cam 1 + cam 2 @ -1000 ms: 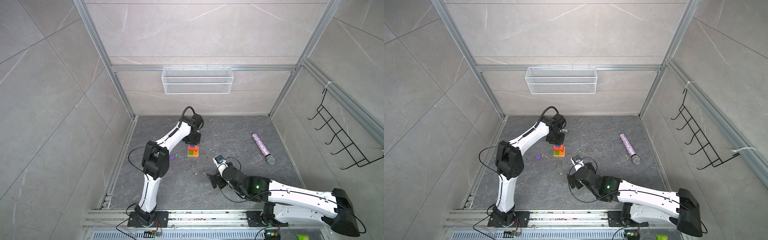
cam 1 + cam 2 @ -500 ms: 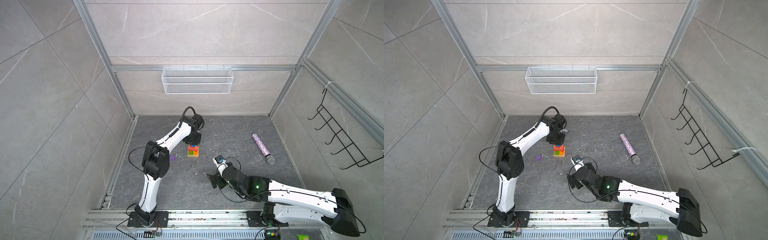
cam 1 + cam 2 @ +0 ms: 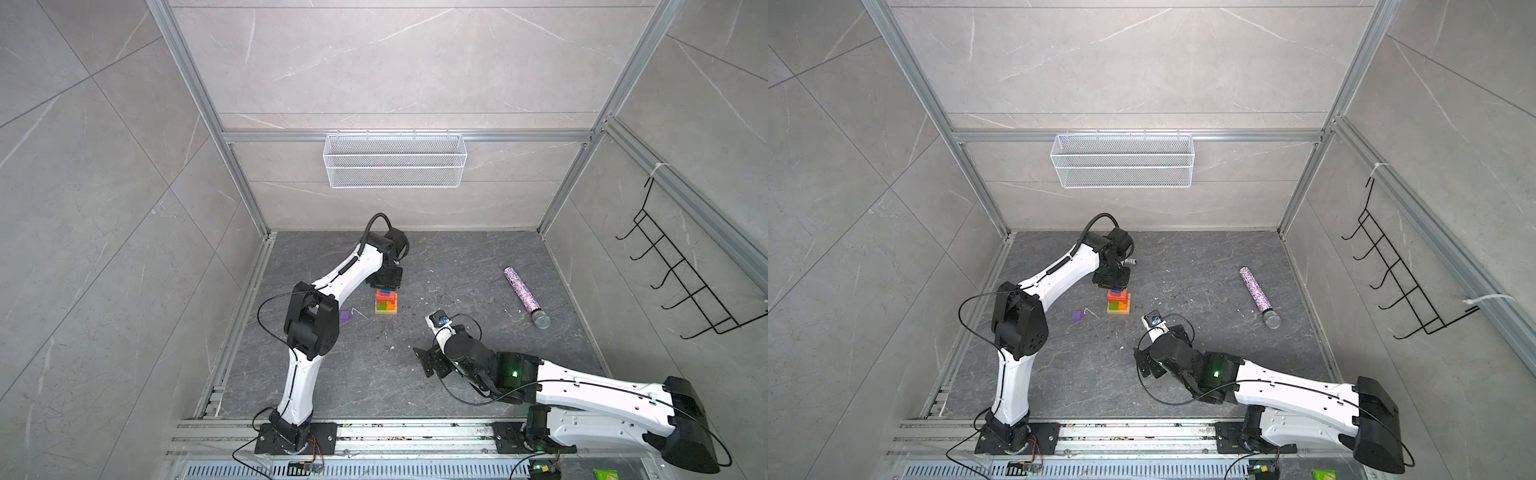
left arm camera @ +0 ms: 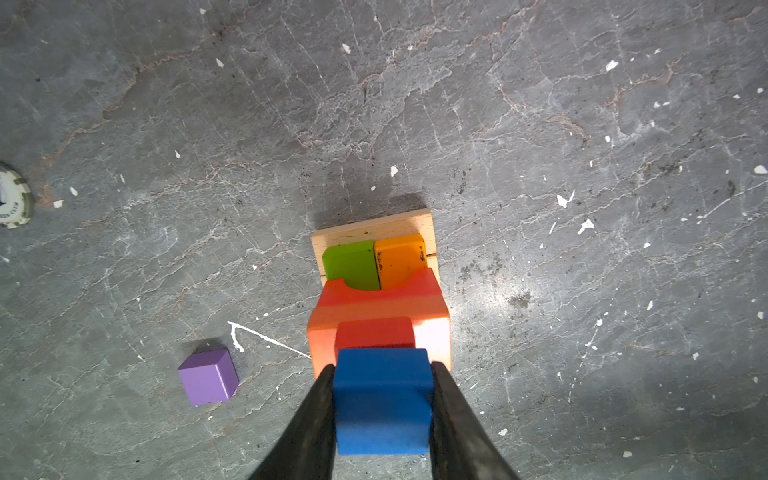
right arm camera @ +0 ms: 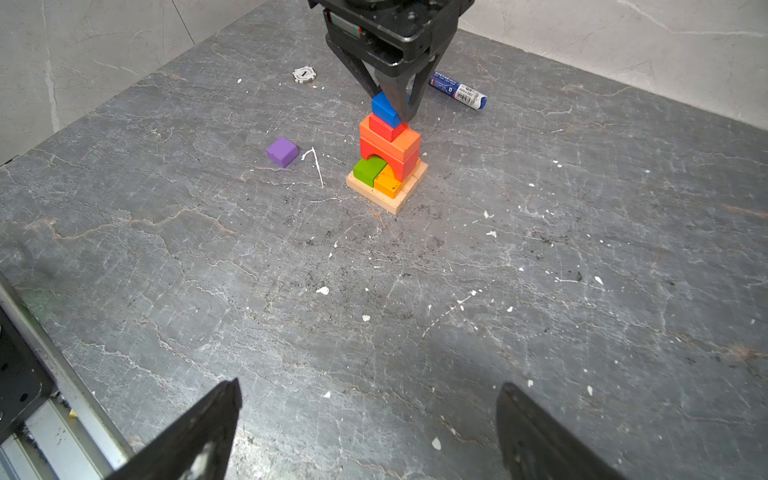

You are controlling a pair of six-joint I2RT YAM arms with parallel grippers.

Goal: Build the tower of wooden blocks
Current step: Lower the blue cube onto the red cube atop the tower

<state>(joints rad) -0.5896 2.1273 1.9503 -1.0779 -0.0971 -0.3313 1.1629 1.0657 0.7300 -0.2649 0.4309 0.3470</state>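
Note:
The tower (image 5: 388, 153) stands mid-floor: a tan base, green and orange blocks, a red arch, an orange block and a small red block. A blue cube (image 4: 382, 399) sits on top, and my left gripper (image 4: 382, 365) is shut on it from above, one finger against each side. Both top views show the tower (image 3: 386, 302) (image 3: 1118, 302) just below the left gripper (image 3: 384, 286). A purple cube (image 5: 282, 151) (image 3: 344, 315) lies alone on the floor beside the tower. My right gripper (image 5: 370, 386) (image 3: 424, 361) hangs open and empty, low over bare floor, well in front of the tower.
A glittery microphone (image 3: 524, 296) lies at the right. A blue marker (image 5: 457, 89) and a poker chip (image 5: 304, 75) lie behind the tower. A wire basket (image 3: 395, 160) hangs on the back wall, a hook rack (image 3: 681, 286) on the right wall.

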